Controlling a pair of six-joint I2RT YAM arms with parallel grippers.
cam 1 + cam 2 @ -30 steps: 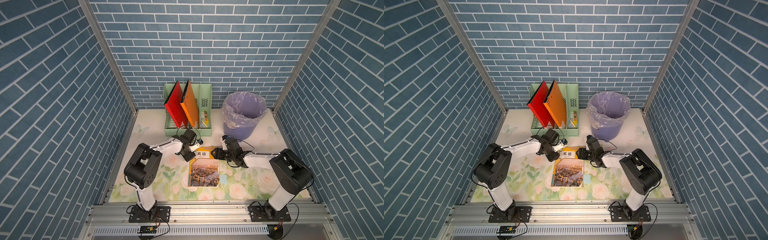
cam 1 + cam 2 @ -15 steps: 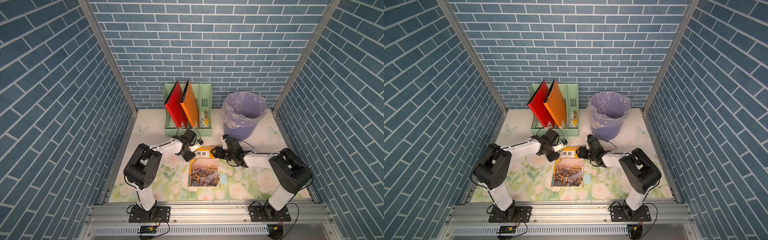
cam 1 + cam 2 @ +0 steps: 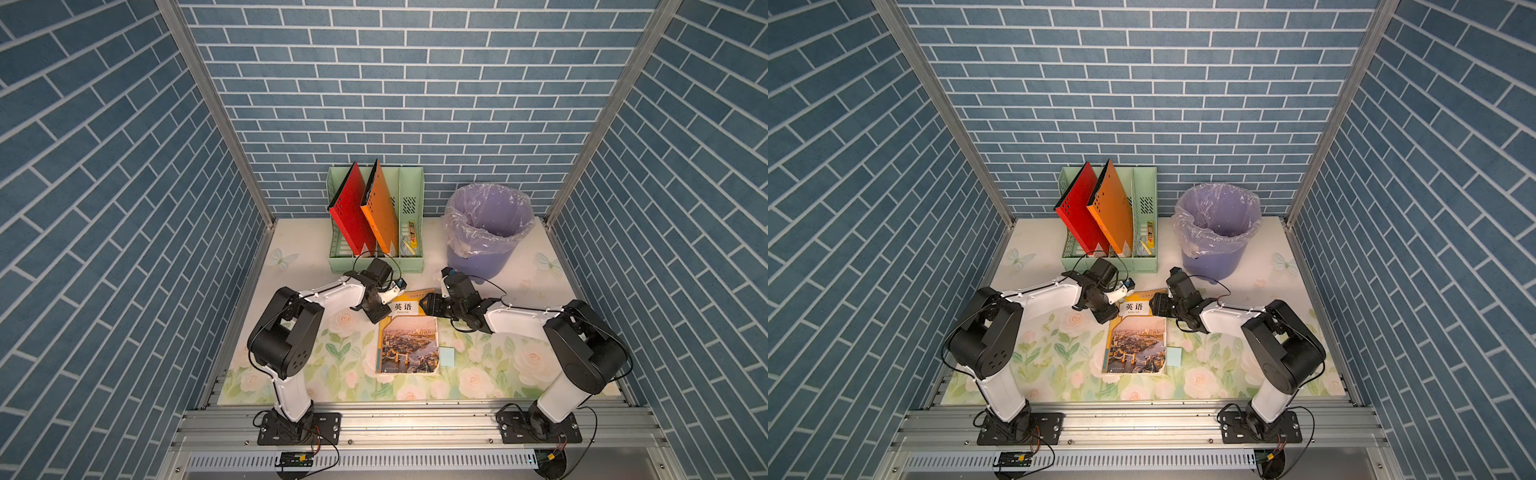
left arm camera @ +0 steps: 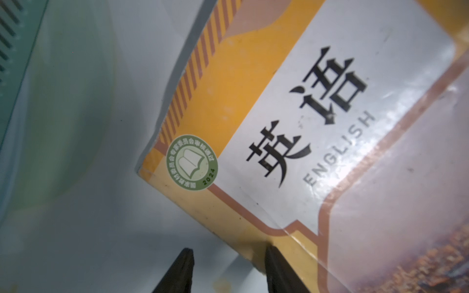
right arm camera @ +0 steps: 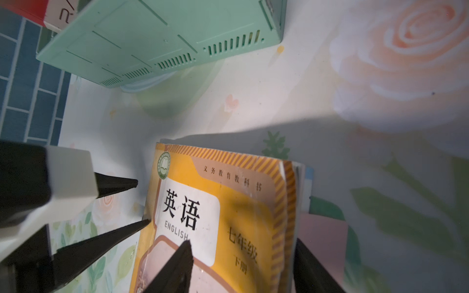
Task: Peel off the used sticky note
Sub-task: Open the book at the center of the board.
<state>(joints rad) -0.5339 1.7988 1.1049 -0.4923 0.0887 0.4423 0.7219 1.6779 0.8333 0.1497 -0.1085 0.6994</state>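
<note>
Textbook (image 3: pixel 409 345) sides sit under the part-open left gripper (image 4: pixel 228 250) and right gripper (image 5: pixel 242 242).

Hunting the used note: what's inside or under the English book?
A light blue note juts from the book's right edge; a pink sheet shows beside that edge near the right gripper. How far either reaches inside is covered.

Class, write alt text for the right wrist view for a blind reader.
A yellow English textbook lies closed on a floral tablecloth, with the open right gripper straddling its worn outer edge. The left gripper, also open, points at the spine edge; a green file holder stands beyond.
</note>
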